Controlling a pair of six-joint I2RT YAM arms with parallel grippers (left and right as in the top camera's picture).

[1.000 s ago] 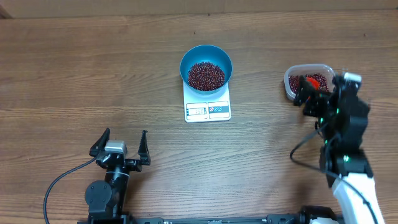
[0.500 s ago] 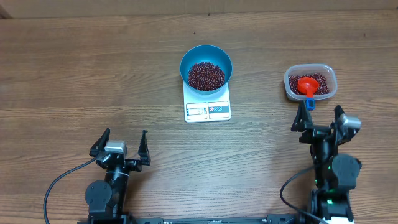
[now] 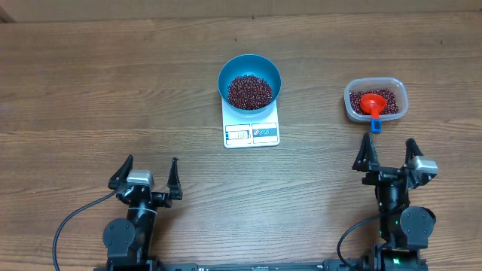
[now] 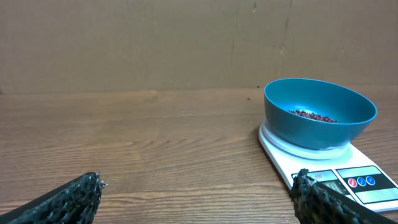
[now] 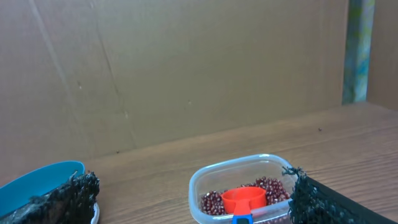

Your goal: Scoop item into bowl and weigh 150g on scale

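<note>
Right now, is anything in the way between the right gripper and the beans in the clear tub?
Yes, the red scoop. Its blue handle juts out between the open right gripper and the tub; the scoop rests on the beans inside.

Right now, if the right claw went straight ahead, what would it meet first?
Likely the red scoop, its blue handle jutting over the near rim of the clear tub, straight ahead of the open right claw; height is unclear.

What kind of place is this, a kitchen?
Probably a robot test lab, not a kitchen. The wooden table is backed by plain cardboard, and the left end effector and right end effector sit open before a scale carrying a blue bowl of beans.
</note>
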